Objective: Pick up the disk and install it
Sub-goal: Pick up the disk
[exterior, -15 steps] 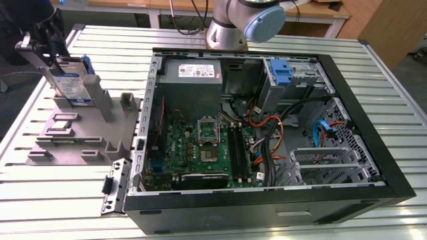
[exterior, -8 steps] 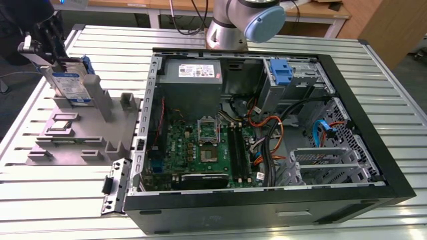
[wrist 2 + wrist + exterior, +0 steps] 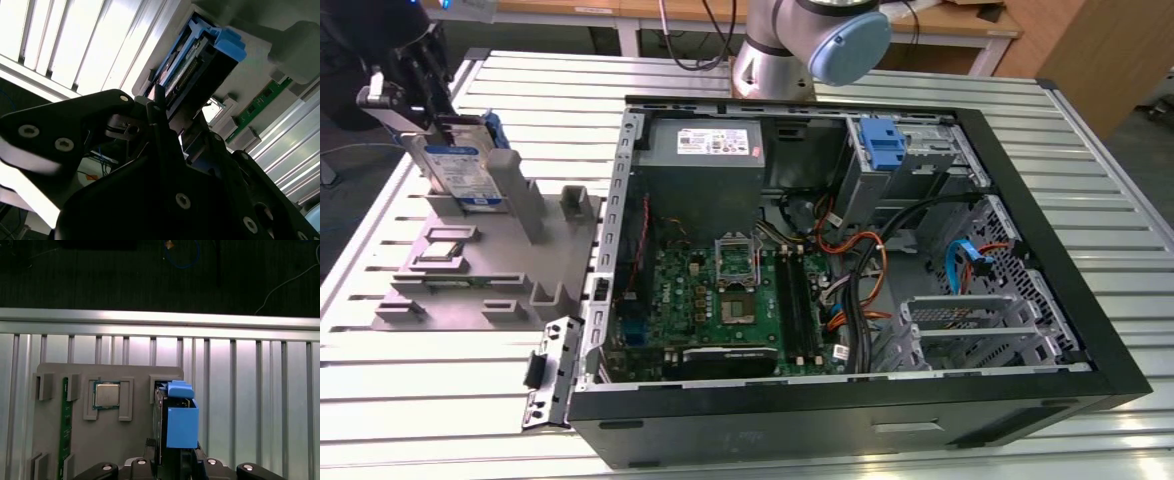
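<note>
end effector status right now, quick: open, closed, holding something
end effector: at the top of the flat silver-metal disk with blue plastic rails, which stands upright in the grey plastic fixture; open or closed cannot be told.

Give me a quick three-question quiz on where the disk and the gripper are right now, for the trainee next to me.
1. True or false: the disk lies flat.
2. The gripper is nearest to: A) the disk's upper end, B) the power supply, C) the motherboard.
3. Fill in: the disk stands in the grey ____ beside the computer case.

Key: 1 false, it stands on edge; 2 A; 3 tray.
</note>
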Tool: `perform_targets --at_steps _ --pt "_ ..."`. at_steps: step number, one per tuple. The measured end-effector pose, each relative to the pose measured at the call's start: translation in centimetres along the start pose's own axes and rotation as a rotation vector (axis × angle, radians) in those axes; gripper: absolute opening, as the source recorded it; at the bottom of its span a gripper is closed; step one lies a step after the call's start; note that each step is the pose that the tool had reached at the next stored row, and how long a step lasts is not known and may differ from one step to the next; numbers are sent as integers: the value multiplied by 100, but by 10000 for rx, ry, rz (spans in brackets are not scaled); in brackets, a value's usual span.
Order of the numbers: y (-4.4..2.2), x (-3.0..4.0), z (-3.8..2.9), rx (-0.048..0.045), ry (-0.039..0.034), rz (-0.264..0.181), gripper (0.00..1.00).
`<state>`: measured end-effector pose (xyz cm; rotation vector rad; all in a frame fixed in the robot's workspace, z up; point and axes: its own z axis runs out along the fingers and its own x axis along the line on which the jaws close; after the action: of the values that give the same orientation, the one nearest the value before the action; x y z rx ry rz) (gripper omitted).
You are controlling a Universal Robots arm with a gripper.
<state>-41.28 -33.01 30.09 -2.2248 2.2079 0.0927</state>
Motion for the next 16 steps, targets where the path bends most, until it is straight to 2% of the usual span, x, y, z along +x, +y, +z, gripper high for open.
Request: perform_targets --at_steps 10,12,16 --pt "-18 0 1 2 -1 0 39" --pt "-18 0 0 0 0 0 35" --pt "-19 0 1 2 -1 0 35"
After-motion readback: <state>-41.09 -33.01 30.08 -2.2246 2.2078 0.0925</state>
